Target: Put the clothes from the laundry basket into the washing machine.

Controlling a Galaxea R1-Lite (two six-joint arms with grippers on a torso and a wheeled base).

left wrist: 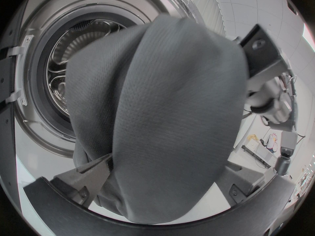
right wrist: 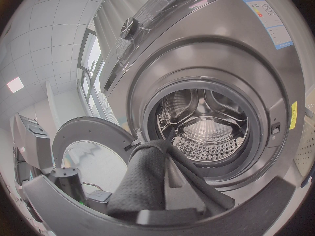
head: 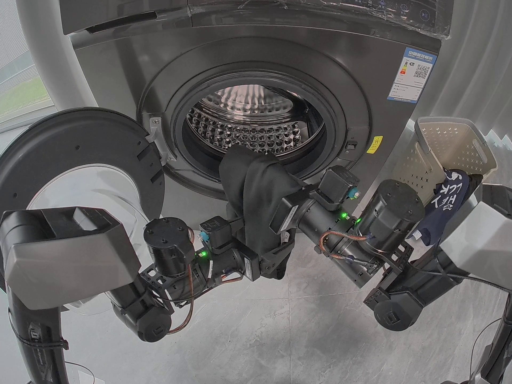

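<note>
From the head view, the washer [head: 373, 81] stood with its door [head: 74, 150] swung wide to the left and its drum [head: 250, 118] open. A black garment [head: 256, 188] hung in front of the opening. Its top fold was at the drum's lower lip and its long axis ran down from there to the left gripper [head: 264, 265]. The right gripper [head: 285, 212] sat higher and nearer the opening, under the upper part of the cloth. So the drum lay ahead of and above both grippers, and the right arm had the shorter way in (my reading, not a thing seen). To the right, the basket [head: 458, 140] leaned by the washer with a navy top [head: 450, 198] in it.

From the left wrist, the garment bulged across the left gripper with the drum behind it. The cloth hid part of that gripper, but I could tell it was wide open.

From the right wrist, the cloth wrapped over the right gripper, which looked closed on a fold, its tip aimed at the drum's lower rim
</note>
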